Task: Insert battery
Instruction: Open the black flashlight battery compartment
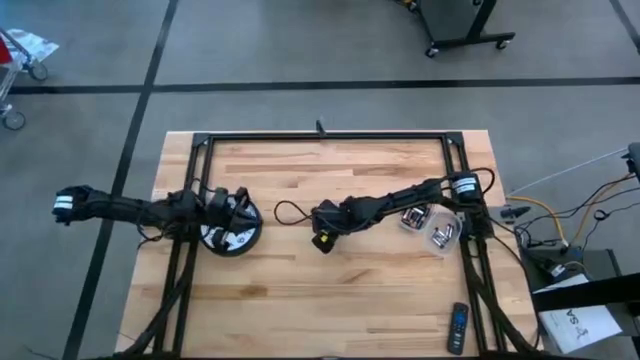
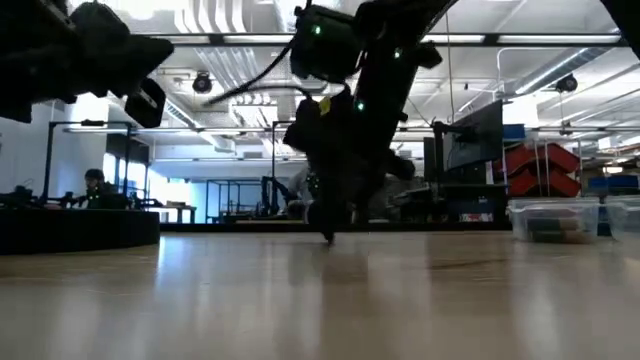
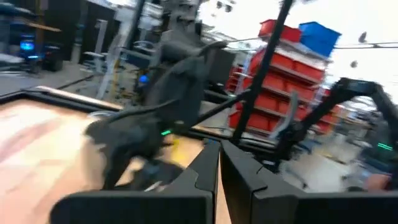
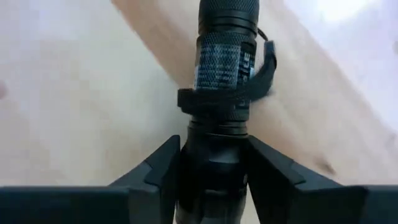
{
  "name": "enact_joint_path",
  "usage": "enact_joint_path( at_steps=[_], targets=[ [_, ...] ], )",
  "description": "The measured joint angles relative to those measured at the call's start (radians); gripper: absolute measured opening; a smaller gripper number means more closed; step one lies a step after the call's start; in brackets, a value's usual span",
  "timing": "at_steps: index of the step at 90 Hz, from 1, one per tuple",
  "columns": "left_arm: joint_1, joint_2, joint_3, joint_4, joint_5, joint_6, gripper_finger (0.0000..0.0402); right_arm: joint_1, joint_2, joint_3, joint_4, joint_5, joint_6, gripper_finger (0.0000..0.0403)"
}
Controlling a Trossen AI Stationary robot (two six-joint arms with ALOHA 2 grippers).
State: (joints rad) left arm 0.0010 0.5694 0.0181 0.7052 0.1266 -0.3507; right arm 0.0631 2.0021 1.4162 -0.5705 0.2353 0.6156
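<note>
The right gripper (image 4: pixel 214 171) pinches a black flashlight (image 4: pixel 225 68) by its body near the middle of the table (image 1: pixel 330 300), its two fingers (image 4: pixel 163 169) pressed against the barrel on either side. In the low view the flashlight's end touches or nearly touches the wood, probably so the table steadies it while a battery goes in. Batteries can be made out in the clear plastic bins.

The left gripper (image 1: pixel 232 212) hangs over a round dark dish (image 1: pixel 232 238) near the table's left side, its fingers (image 3: pixel 205 177) pressed almost together with only a thin slit between them; whether they hold anything cannot be told. It likely waits there because the dish keeps the small parts.

Bare wood lies between the two arms and toward the front edge, giving open room. Clear plastic bins (image 1: pixel 432 226) sit close under the right arm, and a remote (image 1: pixel 457 327) lies near the front right corner.
</note>
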Motion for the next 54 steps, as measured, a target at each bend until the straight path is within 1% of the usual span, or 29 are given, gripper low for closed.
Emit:
enact_joint_path(
  at_steps=[9, 18, 25, 29, 34, 45, 54],
  targets=[
    [0.0, 0.024, 0.0, 0.002, -0.045, 0.007, 0.0, 0.026, -0.046, -0.013, 0.002, 0.053, -0.086, 0.0129],
    [0.0, 0.051, 0.0, 0.003, -0.123, 0.035, 0.0, 0.056, -0.109, -0.05, 0.011, 0.117, -0.175, 0.0129],
    [0.0, 0.084, 0.0, 0.008, -0.163, 0.051, 0.0, 0.077, -0.151, -0.092, 0.057, 0.151, -0.22, 0.0129],
    [0.0, 0.106, 0.0, 0.007, -0.165, 0.069, 0.0, 0.087, -0.176, -0.126, 0.099, 0.158, -0.247, 0.0129],
    [0.0, 0.137, 0.0, 0.01, -0.164, 0.09, 0.0, 0.099, -0.2, -0.173, 0.185, 0.158, -0.28, 0.0129],
    [0.0, 0.213, 0.0, 0.055, -0.163, 0.113, 0.0, 0.115, -0.246, -0.295, 0.447, 0.152, -0.343, 0.0129],
    [0.0, 0.28, 0.0, 0.125, -0.163, 0.129, 0.0, 0.116, -0.269, -0.397, 0.656, 0.134, -0.347, 0.0129]
  ],
)
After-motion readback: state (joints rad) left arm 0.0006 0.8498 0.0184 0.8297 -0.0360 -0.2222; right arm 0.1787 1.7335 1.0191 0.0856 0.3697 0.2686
